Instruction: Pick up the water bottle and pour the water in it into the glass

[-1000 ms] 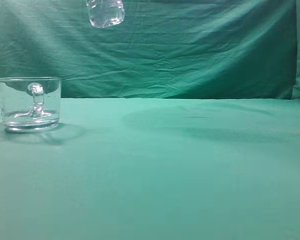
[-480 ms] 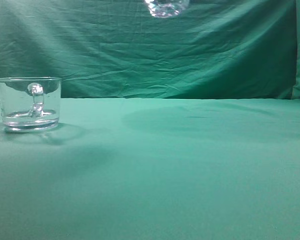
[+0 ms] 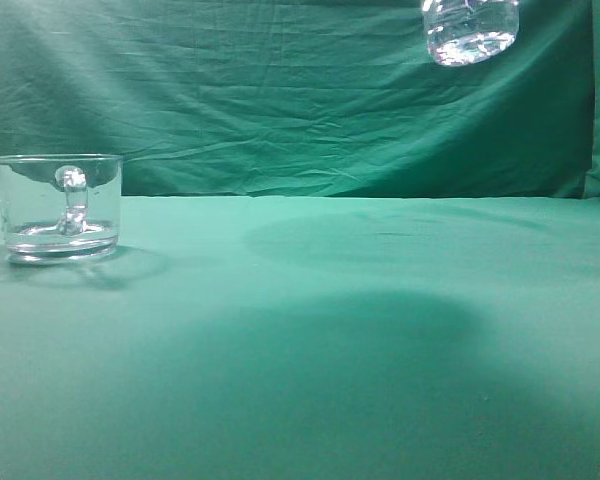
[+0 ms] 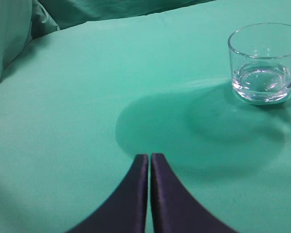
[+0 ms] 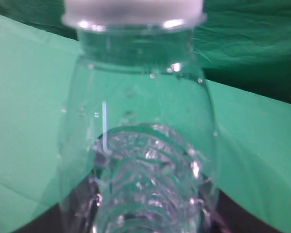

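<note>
The green cloth-covered table [image 3: 310,330] spreads wide under both my arms, with a green backdrop [image 3: 280,100] hung behind it. Largest of my own things is the water bottle [image 5: 136,160], which fills my right wrist view: clear thin plastic, ribbed below the shoulder, droplets inside. In the exterior view only its base [image 3: 470,30] shows, hanging high on the right, well apart from the glass [image 3: 58,208]. I cannot see my right fingers around it, though it hangs in the air right in front of that camera, so I judge my right gripper has it clamped on the ribbed body. It looks light and squeezable; too hard a squeeze would dent the wall, and wet plastic may slip, so the ribs are the sensible hold. The glass sits upright at the far left of the table, thick-based, rigid, breakable, with a little water [image 4: 262,82] in the bottom. My left gripper [image 4: 149,160] hovers over bare cloth, tips pressed together, empty.
</note>
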Controlling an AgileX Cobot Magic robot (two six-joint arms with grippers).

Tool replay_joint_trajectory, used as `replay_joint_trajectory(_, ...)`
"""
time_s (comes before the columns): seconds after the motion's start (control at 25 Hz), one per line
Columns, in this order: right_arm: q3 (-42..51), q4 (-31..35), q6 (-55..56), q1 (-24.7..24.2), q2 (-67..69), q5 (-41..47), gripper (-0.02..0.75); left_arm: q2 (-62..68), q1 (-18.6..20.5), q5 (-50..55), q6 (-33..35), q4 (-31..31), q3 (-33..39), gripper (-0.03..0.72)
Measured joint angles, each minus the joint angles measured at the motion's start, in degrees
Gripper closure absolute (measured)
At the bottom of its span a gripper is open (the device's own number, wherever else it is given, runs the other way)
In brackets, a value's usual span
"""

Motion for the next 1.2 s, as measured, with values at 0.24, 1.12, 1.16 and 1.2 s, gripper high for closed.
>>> replay_joint_trajectory(0.24,0.0,-0.2,-1.8,-0.8,-0.2,-1.2,0.398,0.0,0.0,0.0,0.0,0.0,0.0,0.688)
replay_joint_trajectory(1.12,5.6,46.2,-60.1,-14.0,-0.2,-15.7,0.398,0.0,0.0,0.0,0.0,0.0,0.0,0.688)
replay_joint_trajectory(1.16,7.4,51.9,-66.4,-14.2,-0.2,-16.7,0.398,0.0,0.0,0.0,0.0,0.0,0.0,0.688)
replay_joint_trajectory(1.2,8.8,56.1,-70.9,-14.3,-0.2,-17.7,0.398,0.0,0.0,0.0,0.0,0.0,0.0,0.688)
